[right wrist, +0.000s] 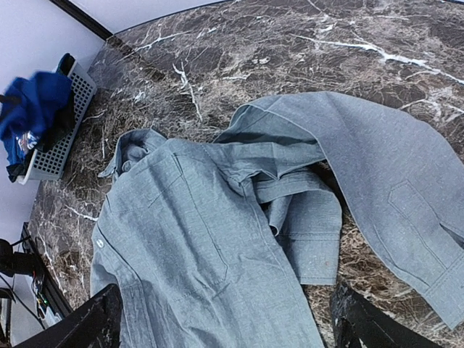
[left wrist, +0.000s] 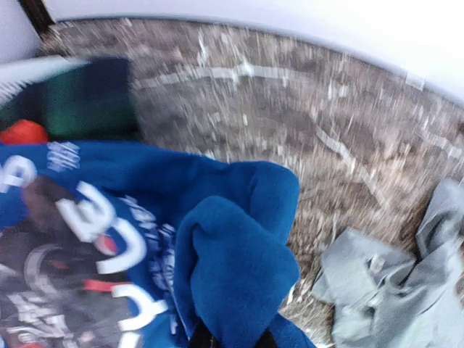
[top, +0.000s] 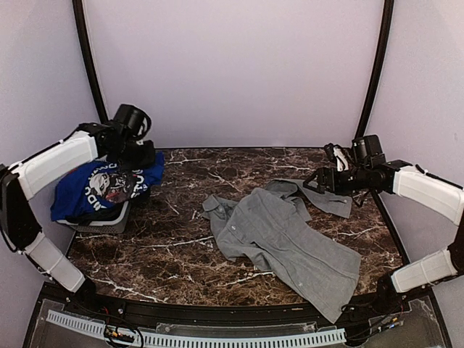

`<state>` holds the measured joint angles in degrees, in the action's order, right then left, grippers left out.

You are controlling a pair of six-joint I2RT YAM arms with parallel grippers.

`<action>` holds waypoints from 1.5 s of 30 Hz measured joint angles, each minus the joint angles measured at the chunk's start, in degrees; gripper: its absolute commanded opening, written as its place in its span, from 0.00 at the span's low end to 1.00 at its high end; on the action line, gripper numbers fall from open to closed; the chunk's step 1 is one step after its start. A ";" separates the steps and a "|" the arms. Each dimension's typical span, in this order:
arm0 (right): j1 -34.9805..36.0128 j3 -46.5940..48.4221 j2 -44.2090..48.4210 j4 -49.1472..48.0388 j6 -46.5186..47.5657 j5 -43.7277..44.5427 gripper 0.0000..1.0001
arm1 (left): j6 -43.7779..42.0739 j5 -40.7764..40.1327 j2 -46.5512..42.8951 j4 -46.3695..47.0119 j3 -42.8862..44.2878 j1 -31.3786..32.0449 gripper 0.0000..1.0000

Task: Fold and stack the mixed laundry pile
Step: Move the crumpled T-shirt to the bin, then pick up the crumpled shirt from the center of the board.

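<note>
Blue T-shirt (left wrist: 233, 267) sat pinched in my left gripper (top: 140, 155), which was moving fast. My right gripper (right wrist: 225, 320) hung open.

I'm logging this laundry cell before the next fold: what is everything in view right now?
grey shirt: one, grey, spread on the table, centre to right
blue T-shirt: one, royal blue with white print, heaped on the basket
red-orange garment: one, partly visible beside the blue T-shirt
dark cloth: one, blurred, behind it
basket: one, grey, table's left side
table: one, brown marble
left gripper: black, pinching the blue T-shirt
right gripper: black, open over the grey shirt
</note>
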<state>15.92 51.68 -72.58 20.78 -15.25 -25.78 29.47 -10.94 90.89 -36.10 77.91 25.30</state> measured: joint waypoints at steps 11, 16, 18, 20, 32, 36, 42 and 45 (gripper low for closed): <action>2.47 0.00 -2.89 0.11 0.09 0.46 0.95 | 2.16 -5.07 -19.80 -3.19 -4.35 -24.13 0.89; 2.47 0.39 -4.46 1.22 0.13 5.29 0.95 | 2.21 -3.78 -18.56 -4.90 -7.63 -24.44 0.99; 2.47 2.21 -6.82 3.17 0.33 8.76 0.95 | 0.96 -3.13 -18.58 -4.76 -6.78 -24.00 0.99; 2.45 4.57 -9.92 3.98 0.46 12.04 0.95 | -1.16 -3.32 -17.88 -4.72 -4.26 -22.23 0.99; 1.97 16.96 -27.91 4.96 2.73 18.47 0.88 | -15.04 13.27 3.08 5.16 9.86 -1.14 0.98; 1.97 19.58 -32.44 4.98 3.61 18.25 0.71 | -17.99 16.13 11.63 6.60 12.90 2.89 0.97; 1.97 27.47 -40.46 6.71 4.72 19.82 0.12 | -19.67 19.23 20.79 8.74 17.97 7.32 0.95; 1.92 31.23 -42.69 7.91 5.92 21.35 0.00 | -19.78 20.65 22.64 10.08 18.36 8.28 0.95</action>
<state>17.85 82.91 -115.26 28.69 -9.32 -4.43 9.69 9.72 113.54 -26.02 96.27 33.58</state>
